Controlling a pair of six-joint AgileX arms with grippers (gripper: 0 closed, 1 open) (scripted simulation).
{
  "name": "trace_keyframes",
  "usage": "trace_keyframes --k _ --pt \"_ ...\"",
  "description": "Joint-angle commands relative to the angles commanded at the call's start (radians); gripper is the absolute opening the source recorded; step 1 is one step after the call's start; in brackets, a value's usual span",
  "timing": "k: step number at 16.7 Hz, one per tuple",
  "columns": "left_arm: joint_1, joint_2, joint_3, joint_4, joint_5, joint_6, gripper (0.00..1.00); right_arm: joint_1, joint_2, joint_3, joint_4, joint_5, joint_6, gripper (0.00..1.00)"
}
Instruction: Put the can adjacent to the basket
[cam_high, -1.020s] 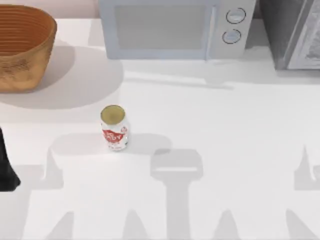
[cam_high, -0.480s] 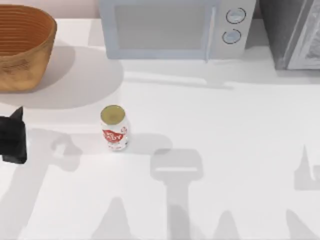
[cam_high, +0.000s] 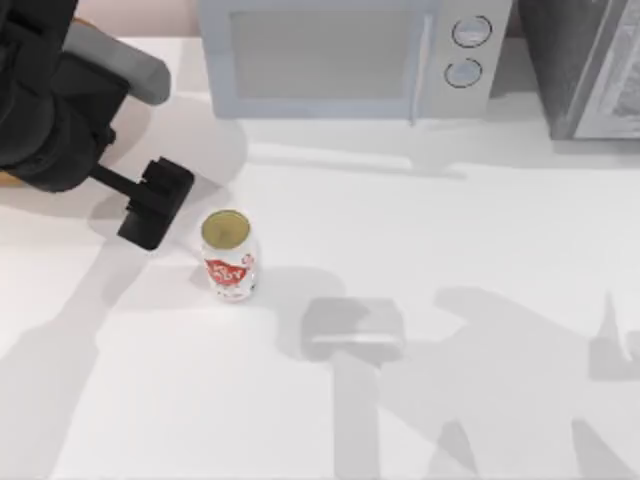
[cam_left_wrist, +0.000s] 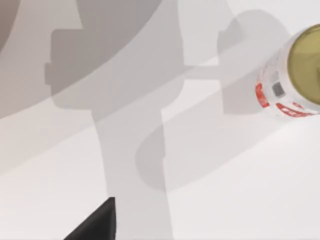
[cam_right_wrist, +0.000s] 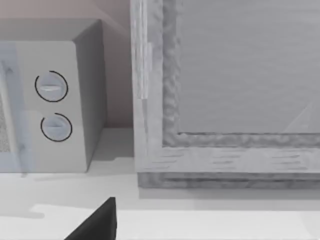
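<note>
The can (cam_high: 229, 256) stood upright on the white table (cam_high: 450, 260), left of the table's middle and toward the near side of the microwave (cam_high: 345, 55) that sat along the far edge. Its dull gold top faced up and the red lettering showed on its white body. In the left wrist view the can (cam_left_wrist: 295, 82) sat at the frame's edge, partly cut off, with overlapping grey arm shadows spread across the bare tabletop beside it.

The left arm (cam_high: 50, 95) reached in from the far left corner of the top view, its dark bulk lying over the place where the basket sat; only a thin orange-brown sliver, probably the basket (cam_high: 8, 180), showed at the left edge under the arm. The left gripper (cam_high: 155, 203) hung just to the left of the can, near it but apart from it, and held nothing. Whether its fingers were spread or closed I could not tell from above, since they read as one dark block; the left wrist view gave just a dark tip at its lower edge.

The right wrist view looked toward the microwave's two round knobs (cam_right_wrist: 52, 107) and a grey textured cabinet (cam_right_wrist: 225, 90) beside it, with a dark fingertip of the right gripper (cam_right_wrist: 97, 222) at the lower edge; its spread could not be judged.
</note>
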Motion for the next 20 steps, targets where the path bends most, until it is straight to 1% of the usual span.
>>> trace_keyframes --k 5,8,10,12,17,20 --pt "-0.095 0.402 0.349 -0.251 0.001 0.066 1.00 0.000 0.000 0.000 0.000 0.000 0.000 1.00" --pt "-0.133 0.558 0.504 -0.346 -0.004 0.094 1.00 0.000 0.000 0.000 0.000 0.000 0.000 1.00" --pt "-0.148 0.622 0.567 -0.383 -0.008 0.105 1.00 0.000 0.000 0.000 0.000 0.000 0.000 1.00" --pt "-0.154 0.647 0.590 -0.397 -0.010 0.109 1.00 0.000 0.000 0.000 0.000 0.000 0.000 1.00" --pt "-0.149 0.645 0.584 -0.391 -0.009 0.109 1.00 0.000 0.000 0.000 0.000 0.000 0.000 1.00" --pt "-0.152 0.657 0.525 -0.323 -0.009 0.111 1.00 0.000 0.000 0.000 0.000 0.000 0.000 1.00"
